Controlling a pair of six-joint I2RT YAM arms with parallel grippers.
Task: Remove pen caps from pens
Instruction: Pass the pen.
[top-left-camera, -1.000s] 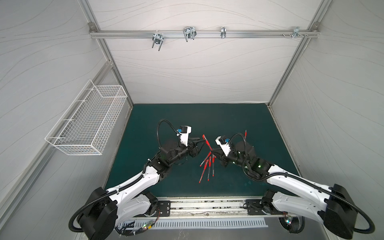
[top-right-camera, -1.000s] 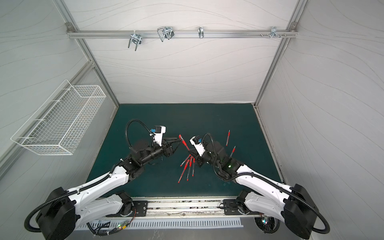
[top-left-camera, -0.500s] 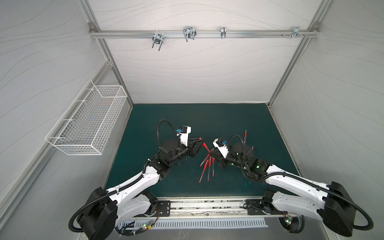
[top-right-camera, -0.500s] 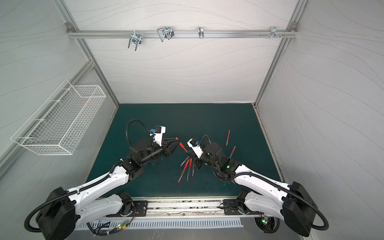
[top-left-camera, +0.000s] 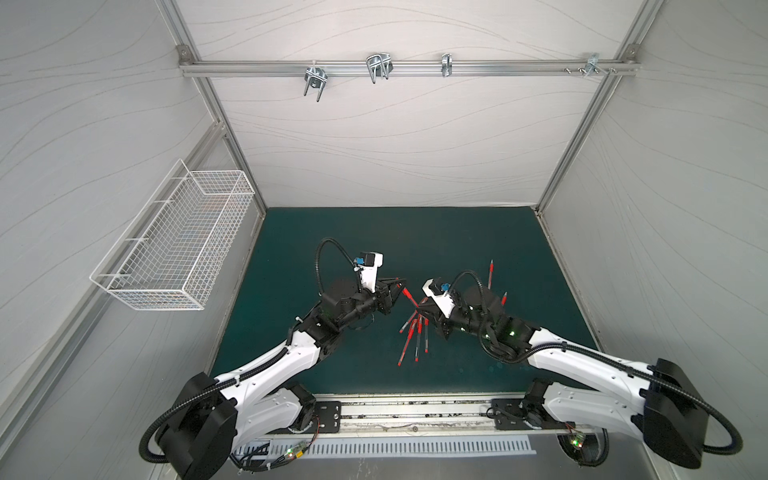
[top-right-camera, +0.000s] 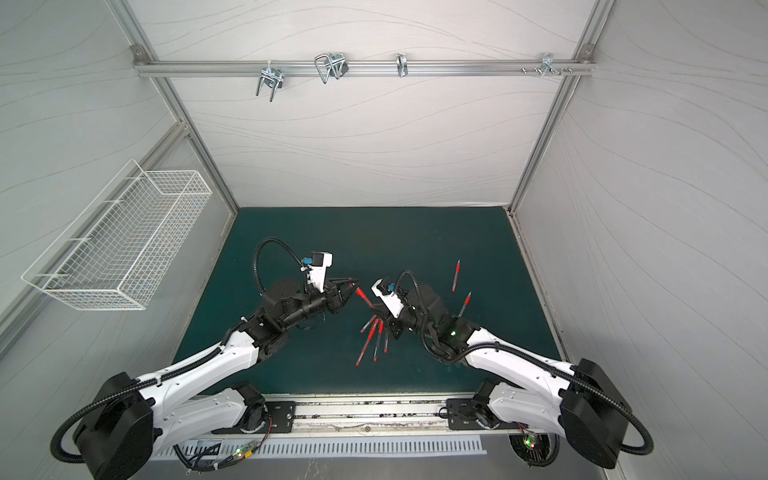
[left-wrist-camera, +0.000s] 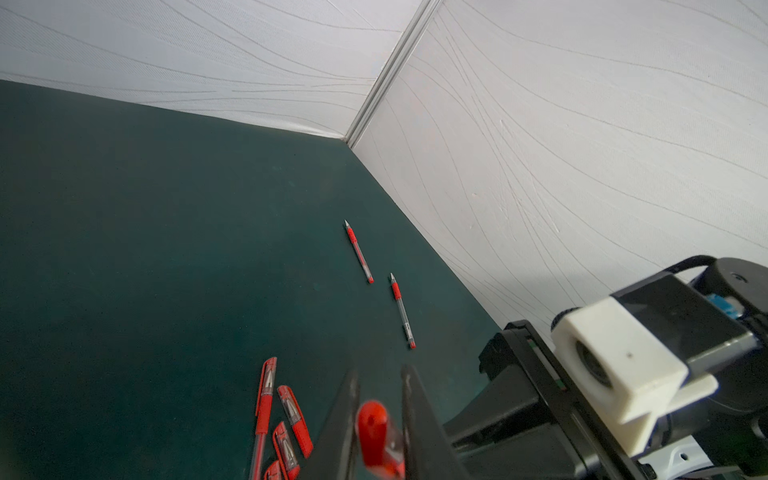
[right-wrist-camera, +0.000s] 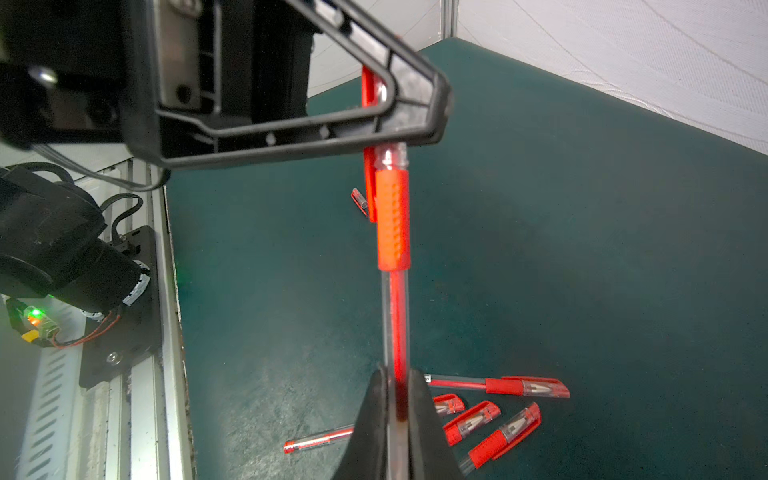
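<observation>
White walls (top-left-camera: 395, 145) all round, dark green mat (top-left-camera: 415, 241) underneath, and the two arms meet in mid-air above it. The right gripper (right-wrist-camera: 397, 376) is clamped hard on the clear barrel of a pen (right-wrist-camera: 394, 316), which runs straight out from its fingers (right-wrist-camera: 374, 415) to the left gripper (left-wrist-camera: 379, 374). There the red cap (left-wrist-camera: 376, 432) sits between the left fingers (left-wrist-camera: 419, 415), which stand at about cap width and look to be pressing on both its sides. The cap's clip (right-wrist-camera: 369, 187) lies along the ribbed red sleeve (right-wrist-camera: 392, 220), in the stretch between the two grippers. Down on the mat under the right fingers is a bunch of capped pens (top-left-camera: 411, 332). Out beyond the left fingertips lie two bare pens, one (left-wrist-camera: 359, 253) just past the other (left-wrist-camera: 402, 311). On handling, these are featherweight, stiff, thin plastic, and the smooth barrel looks slippery, so the right hold may creep. The rubbery sleeve would be the surer place to hold. The cap looks like a friction fit, so it is best taken by its flat sides, clear of the clip, which could bend or snap. The pull should go dead straight along the pen. As for writing, there is a tiny mark on one barrel, too small to read, and no brand is legible anywhere.
</observation>
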